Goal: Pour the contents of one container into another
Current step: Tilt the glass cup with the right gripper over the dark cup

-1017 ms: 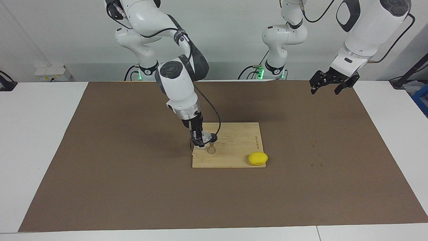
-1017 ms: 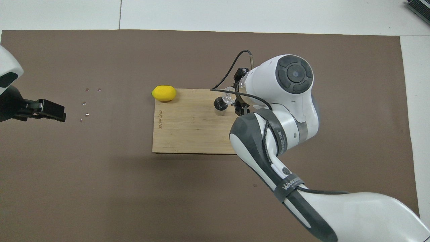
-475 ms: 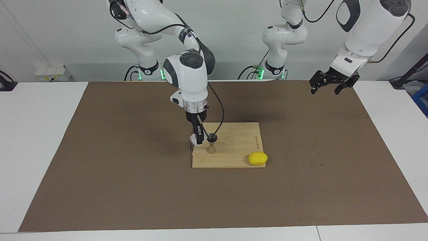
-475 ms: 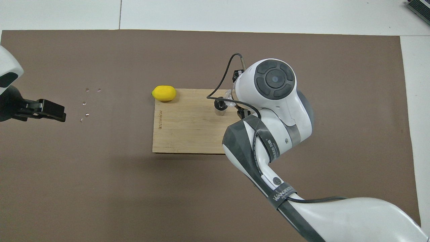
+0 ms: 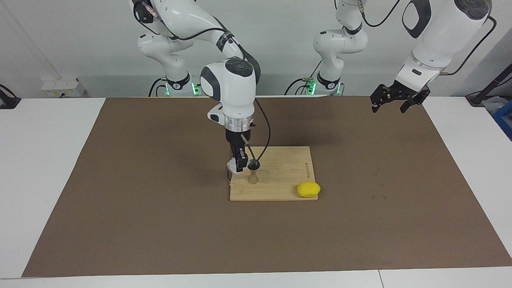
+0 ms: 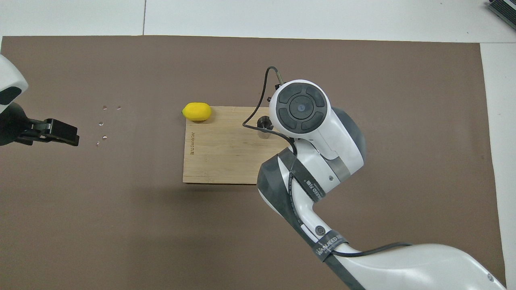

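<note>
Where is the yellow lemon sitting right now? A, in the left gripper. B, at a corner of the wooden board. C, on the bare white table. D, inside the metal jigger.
B: the lemon rests at the corner of the wooden board farthest from the robots, toward the left arm's end.

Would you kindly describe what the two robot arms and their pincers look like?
Both arms have glossy white rounded shells with dark grey joint caps. The right arm carries a loose black cable and a grey band with lettering. The right pincer and left pincer are black, angular and two-fingered.
</note>
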You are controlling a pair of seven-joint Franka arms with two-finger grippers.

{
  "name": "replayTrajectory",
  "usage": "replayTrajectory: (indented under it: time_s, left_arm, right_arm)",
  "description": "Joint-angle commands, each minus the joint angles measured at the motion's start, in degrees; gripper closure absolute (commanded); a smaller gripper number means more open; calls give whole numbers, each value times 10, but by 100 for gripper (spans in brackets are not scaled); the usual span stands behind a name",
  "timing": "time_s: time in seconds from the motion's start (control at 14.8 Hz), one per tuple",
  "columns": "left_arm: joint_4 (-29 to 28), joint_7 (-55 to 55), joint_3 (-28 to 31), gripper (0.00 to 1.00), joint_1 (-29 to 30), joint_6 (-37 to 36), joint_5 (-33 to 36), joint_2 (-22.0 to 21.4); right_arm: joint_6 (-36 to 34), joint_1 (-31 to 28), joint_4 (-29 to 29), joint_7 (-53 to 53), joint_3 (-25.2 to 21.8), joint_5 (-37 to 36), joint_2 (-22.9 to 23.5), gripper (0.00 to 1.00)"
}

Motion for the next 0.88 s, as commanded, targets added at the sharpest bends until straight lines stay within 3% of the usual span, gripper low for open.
replayTrajectory:
  time_s: [0.0, 0.81]
  left_arm:
    - [-5, 0, 7, 0, -7, 3, -2, -5]
    - [-5, 0, 7, 0, -7, 3, -2, -5]
  right_arm:
    - [-10, 7, 15, 12, 0, -27, 7, 100]
    - [-11, 24, 6, 4, 1, -94, 5, 100]
